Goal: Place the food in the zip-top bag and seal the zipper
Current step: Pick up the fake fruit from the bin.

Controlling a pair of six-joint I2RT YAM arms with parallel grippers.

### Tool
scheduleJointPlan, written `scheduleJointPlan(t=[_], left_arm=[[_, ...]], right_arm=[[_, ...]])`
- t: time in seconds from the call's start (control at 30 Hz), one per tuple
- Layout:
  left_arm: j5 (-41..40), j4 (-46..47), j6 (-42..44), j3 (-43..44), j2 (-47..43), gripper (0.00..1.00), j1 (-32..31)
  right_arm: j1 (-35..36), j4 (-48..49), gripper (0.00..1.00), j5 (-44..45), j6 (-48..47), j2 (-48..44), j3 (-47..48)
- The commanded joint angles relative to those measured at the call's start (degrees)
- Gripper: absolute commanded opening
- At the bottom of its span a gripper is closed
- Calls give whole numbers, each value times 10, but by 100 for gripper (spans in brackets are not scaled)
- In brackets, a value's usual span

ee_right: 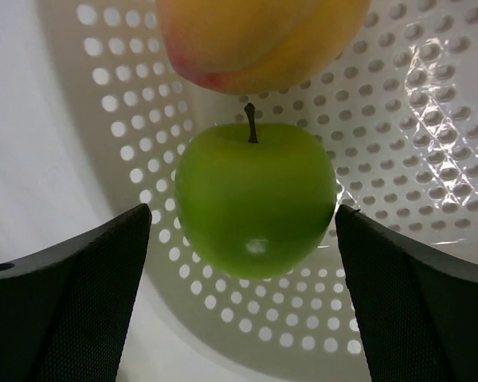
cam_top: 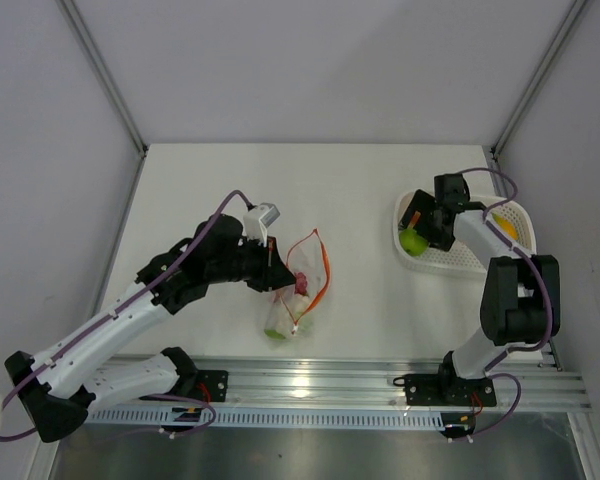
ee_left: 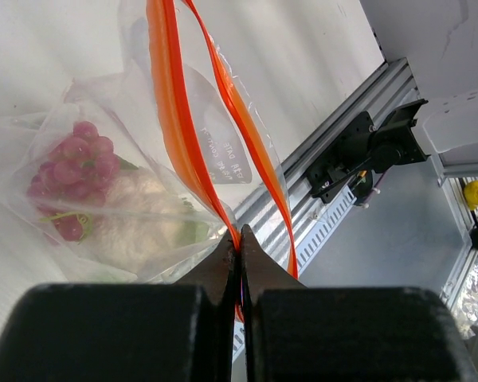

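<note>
The clear zip-top bag [cam_top: 288,318] lies on the white table with red grapes [ee_left: 72,169], a whitish piece [ee_left: 139,227] and something green inside. Its orange zipper [ee_left: 171,119] stands open in a loop [cam_top: 323,262]. My left gripper [ee_left: 239,239] is shut on one side of that loop, beside the bag's mouth [cam_top: 278,268]. At the white perforated basket [cam_top: 460,262], my right gripper [cam_top: 417,232] is open. A green apple [ee_right: 255,199] sits between its fingers [ee_right: 88,270] without being clamped. A yellow-orange fruit [ee_right: 255,32] lies just beyond the apple.
The basket wall [ee_right: 414,119] curves closely round the apple. More yellow food [cam_top: 505,228] lies at the basket's far right, partly behind the right arm. An aluminium rail [cam_top: 380,375] runs along the table's near edge, close to the bag.
</note>
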Motion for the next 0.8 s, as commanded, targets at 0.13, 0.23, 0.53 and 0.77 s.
scheduleJointPlan(t=[0.13, 0.23, 0.53, 0.77], left_arm=[[-2, 11, 22, 12, -11, 1, 5], [-2, 10, 21, 11, -11, 1, 5], [-5, 9, 16, 7, -18, 1, 6], [1, 20, 6, -10, -23, 1, 6]], right_arm=[[-2, 66, 94, -25, 26, 48, -22], [-3, 76, 87, -24, 27, 58, -27], [-7, 55, 50, 9, 9, 1, -36], [6, -10, 24, -9, -18, -140, -18]])
